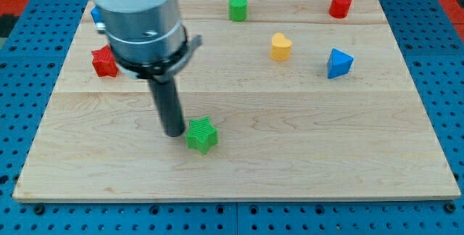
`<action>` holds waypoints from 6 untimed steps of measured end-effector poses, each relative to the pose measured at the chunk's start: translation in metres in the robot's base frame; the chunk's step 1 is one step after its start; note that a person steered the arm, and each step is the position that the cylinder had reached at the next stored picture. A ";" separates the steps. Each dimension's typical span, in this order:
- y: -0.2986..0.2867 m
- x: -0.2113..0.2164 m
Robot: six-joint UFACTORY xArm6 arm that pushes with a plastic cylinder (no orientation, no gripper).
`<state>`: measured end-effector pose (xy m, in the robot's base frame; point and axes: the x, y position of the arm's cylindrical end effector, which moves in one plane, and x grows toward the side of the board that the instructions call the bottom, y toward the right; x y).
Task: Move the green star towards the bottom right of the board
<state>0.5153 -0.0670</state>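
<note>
The green star (201, 135) lies on the wooden board (290, 162), left of centre and toward the view's bottom. My tip (174, 133) rests on the board right at the star's left side, touching or nearly touching it. The dark rod rises from there to the arm's grey body at the view's top left.
A red star (104, 62) lies at the left, partly behind the arm. A blue block (95, 14) peeks out at the top left. A green cylinder (238, 8) and red cylinder (340, 5) sit at the top. A yellow heart (281, 47) and blue triangle (338, 63) lie right of centre.
</note>
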 end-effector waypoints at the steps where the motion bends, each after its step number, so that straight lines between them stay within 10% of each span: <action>1: 0.057 0.005; 3: -0.017 0.008; 6: 0.057 0.025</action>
<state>0.5406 -0.0099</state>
